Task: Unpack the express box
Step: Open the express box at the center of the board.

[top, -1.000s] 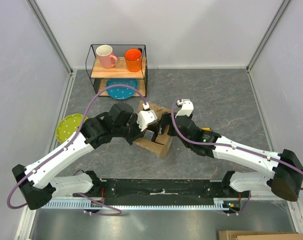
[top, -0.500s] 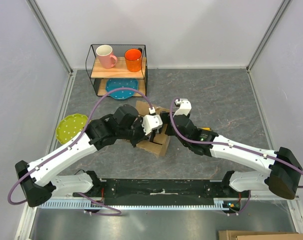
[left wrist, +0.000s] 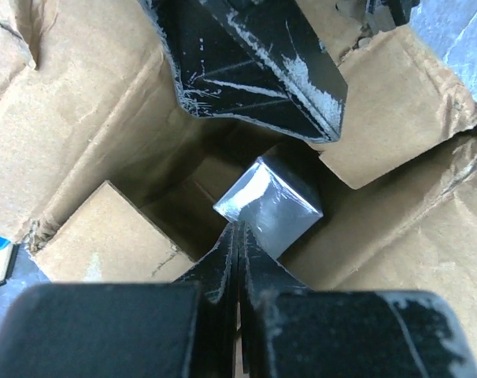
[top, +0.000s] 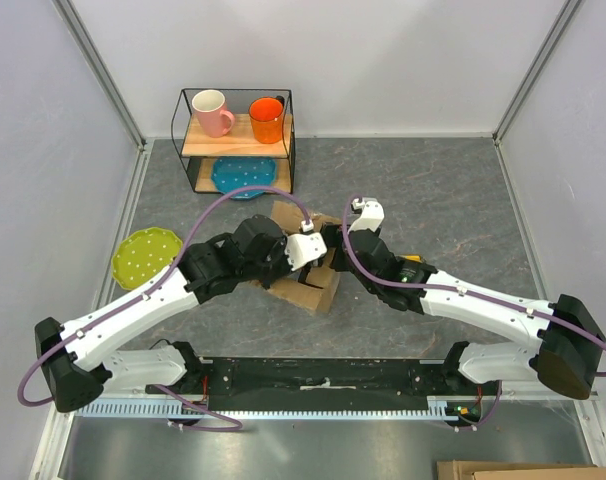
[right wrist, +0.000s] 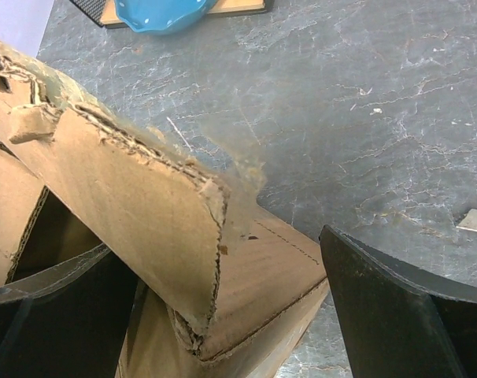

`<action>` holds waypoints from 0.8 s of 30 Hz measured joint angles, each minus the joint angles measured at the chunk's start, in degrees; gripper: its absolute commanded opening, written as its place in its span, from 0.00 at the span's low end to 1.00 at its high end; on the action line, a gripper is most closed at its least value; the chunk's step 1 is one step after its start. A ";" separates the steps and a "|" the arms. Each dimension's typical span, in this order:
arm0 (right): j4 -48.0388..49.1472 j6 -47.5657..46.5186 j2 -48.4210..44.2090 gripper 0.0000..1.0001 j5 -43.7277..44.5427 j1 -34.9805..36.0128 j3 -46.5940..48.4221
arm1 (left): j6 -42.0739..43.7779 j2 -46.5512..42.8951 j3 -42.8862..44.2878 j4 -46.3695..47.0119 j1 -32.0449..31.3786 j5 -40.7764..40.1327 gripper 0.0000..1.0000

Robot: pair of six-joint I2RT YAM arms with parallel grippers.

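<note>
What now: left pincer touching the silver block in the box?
Cannot tell. Left wrist view: left pincer tip overlaps edge of silver block; depth unclear.

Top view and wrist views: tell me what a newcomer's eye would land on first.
The opened cardboard box in the middle draws the eye first. The shut left gripper points down into it toward a silvery grey block inside, while the open right gripper straddles a torn flap. At the back, a wire rack holds a pink mug and an orange mug.
</note>
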 measured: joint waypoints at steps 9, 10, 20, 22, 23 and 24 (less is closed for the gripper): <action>0.31 0.24 -0.04 0.98 -0.37 -0.11 -0.20 | 4.04 0.48 -0.04 0.57 -1.11 -1.18 0.02; 0.31 0.33 -0.04 0.98 -0.37 -0.17 -0.22 | 4.96 0.63 -0.04 0.74 -1.70 -2.38 0.02; 0.55 1.55 0.00 0.98 0.24 -0.61 -1.64 | 16.41 0.74 -4.33 8.98 -4.66 -20.20 0.02; 1.03 2.16 0.37 0.98 0.26 -0.70 -1.92 | 18.93 0.33 -5.42 10.58 -5.07 -21.97 0.02; 1.22 2.29 0.46 0.98 0.26 -0.72 -1.92 | 19.76 0.17 -5.70 11.04 -5.14 -22.38 0.02; 1.53 2.45 0.59 0.98 0.28 -0.72 -1.95 | 20.83 0.00 -6.05 11.47 -5.14 -22.75 0.02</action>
